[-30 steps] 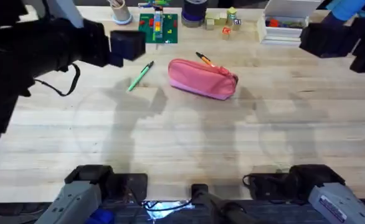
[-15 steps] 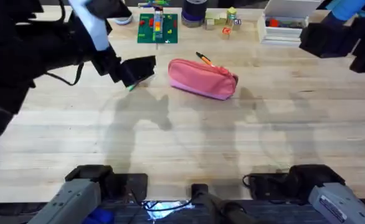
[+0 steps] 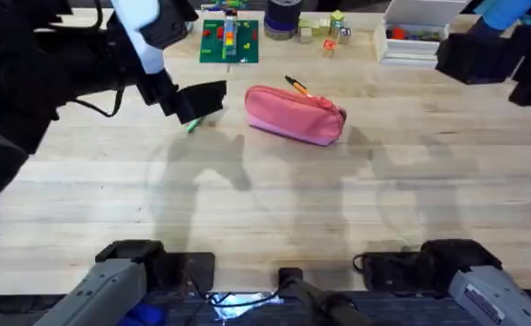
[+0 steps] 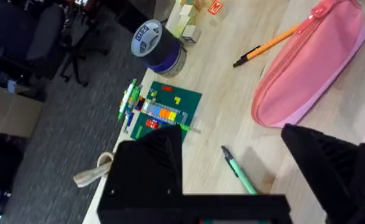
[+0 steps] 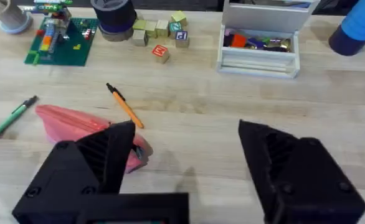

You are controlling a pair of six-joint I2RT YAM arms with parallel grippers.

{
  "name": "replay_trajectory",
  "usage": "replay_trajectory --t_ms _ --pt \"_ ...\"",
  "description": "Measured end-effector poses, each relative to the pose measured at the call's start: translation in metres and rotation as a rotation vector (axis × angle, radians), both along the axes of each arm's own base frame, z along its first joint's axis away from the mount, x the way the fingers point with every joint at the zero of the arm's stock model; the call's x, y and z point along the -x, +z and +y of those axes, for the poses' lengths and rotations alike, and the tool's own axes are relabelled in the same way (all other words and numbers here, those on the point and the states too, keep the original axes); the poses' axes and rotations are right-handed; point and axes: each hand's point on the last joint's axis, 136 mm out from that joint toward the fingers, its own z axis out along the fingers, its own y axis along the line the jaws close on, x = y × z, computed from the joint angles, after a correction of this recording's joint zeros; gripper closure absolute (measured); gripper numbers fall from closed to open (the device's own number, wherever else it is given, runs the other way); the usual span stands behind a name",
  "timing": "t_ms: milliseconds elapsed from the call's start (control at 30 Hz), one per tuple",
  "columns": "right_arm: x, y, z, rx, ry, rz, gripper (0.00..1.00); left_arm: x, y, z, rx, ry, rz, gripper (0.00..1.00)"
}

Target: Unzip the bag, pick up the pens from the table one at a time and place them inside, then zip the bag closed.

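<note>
The left gripper (image 4: pixel 235 180), fingers spread, hovers over the slim bright green pen (image 4: pixel 238 173) beside the pink fabric pencil pouch (image 3: pixel 294 114). The slim orange pen (image 3: pixel 296 86) lies behind the pouch. The right gripper (image 5: pixel 185 168) waits open. Reaching for the pouch appears in hand, though unzipping cannot be confirmed; next, descend and close.

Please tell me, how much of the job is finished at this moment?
Nothing looks done yet. The pink fabric pencil pouch looks unopened, and the orange pen lies on the light wooden table behind it. In hand: the left gripper, open, is reaching for the pouch. Left: unzipping, placing both pens, zipping closed.
</note>
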Motion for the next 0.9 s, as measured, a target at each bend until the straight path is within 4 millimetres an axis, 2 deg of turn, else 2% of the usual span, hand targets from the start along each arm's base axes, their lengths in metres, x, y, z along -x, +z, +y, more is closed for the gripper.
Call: replay_trajectory --t_ms 267,533,700,900 --pt "0.000 0.000 0.000 0.000 0.000 0.000 0.005 0.000 -0.001 -0.007 0.026 -0.043 0.007 0.008" --pt "0.000 0.000 0.000 0.000 0.000 0.000 0.006 -0.015 -0.039 -0.013 0.037 -0.099 0.119 0.008" --pt "0.000 0.000 0.000 0.000 0.000 0.002 0.006 -0.030 -0.052 -0.019 0.050 -0.147 0.113 0.008" --pt "0.010 -0.015 0.000 0.000 0.000 0.073 0.005 -0.039 -0.071 -0.027 0.096 -0.200 0.158 0.008"
